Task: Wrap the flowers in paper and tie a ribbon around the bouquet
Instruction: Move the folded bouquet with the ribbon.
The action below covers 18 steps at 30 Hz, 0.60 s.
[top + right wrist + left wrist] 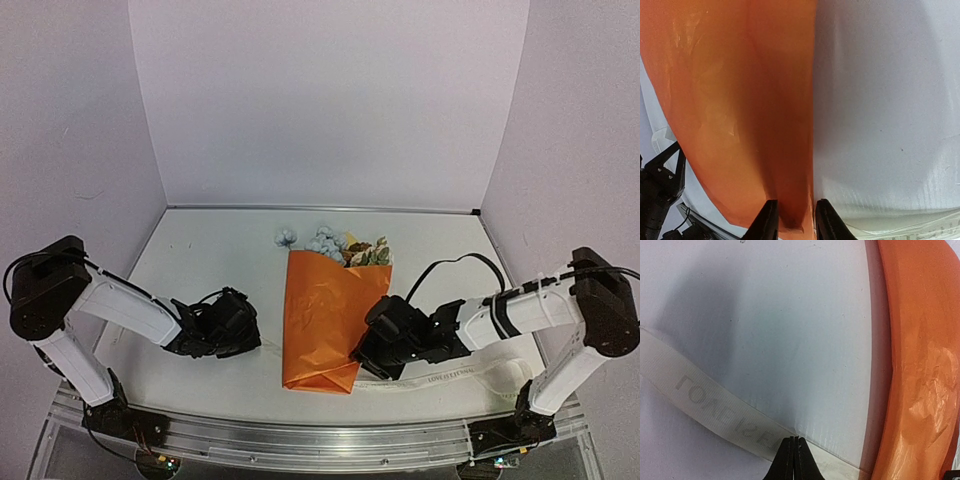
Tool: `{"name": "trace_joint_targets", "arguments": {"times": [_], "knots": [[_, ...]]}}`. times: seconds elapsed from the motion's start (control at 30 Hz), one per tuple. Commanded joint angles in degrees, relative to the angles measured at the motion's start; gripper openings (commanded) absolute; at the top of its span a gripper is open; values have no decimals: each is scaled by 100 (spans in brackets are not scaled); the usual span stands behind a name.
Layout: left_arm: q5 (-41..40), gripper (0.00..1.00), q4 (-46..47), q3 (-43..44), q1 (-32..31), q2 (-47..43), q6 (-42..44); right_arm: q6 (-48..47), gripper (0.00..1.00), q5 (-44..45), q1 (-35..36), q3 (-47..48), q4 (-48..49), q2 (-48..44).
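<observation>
Meanwhile left jaws (794, 450) clench the ribbon (715, 412); right jaws (794, 217) part-open, straddling the bouquet (740, 110) edge.

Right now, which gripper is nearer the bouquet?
Right. The right gripper straddles the bouquet's near right edge. The left gripper sits to its left, shut on the ribbon.

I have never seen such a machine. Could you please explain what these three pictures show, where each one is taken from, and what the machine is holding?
Two robot arms stand at a white table. The wide picture comes from a camera above and behind them; the other two come from cameras on the wrists. On the table lies a bouquet: flowers wrapped in orange paper. A cream ribbon lies across the table. The left tool is shut, pinching the ribbon. The right tool is partly open around the bouquet's narrow end.
</observation>
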Motion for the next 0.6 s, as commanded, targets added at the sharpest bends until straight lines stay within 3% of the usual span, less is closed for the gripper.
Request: {"name": "trace_joint_targets", "arguments": {"times": [0.0,0.13,0.3,0.43,0.57], "knots": [[-110,3,-301,-135,-4,-101,-146,-256,49,293,0,-424,-304,-560],[-86,3,-271,-139,-4,-119,-130,-562,58,633,-1,-866,-1040,-1373],[-82,3,-280,-141,-3,-235,-80,-836,57,1460,-85,-1367,-2772,-2503],[-64,3,-307,-142,-3,-351,-22,-964,67,2425,-160,-1587,-4277,-3525],[-15,3,-316,-130,-4,-410,19,-1115,70,2803,-597,-2146,-4790,-4524]]}}
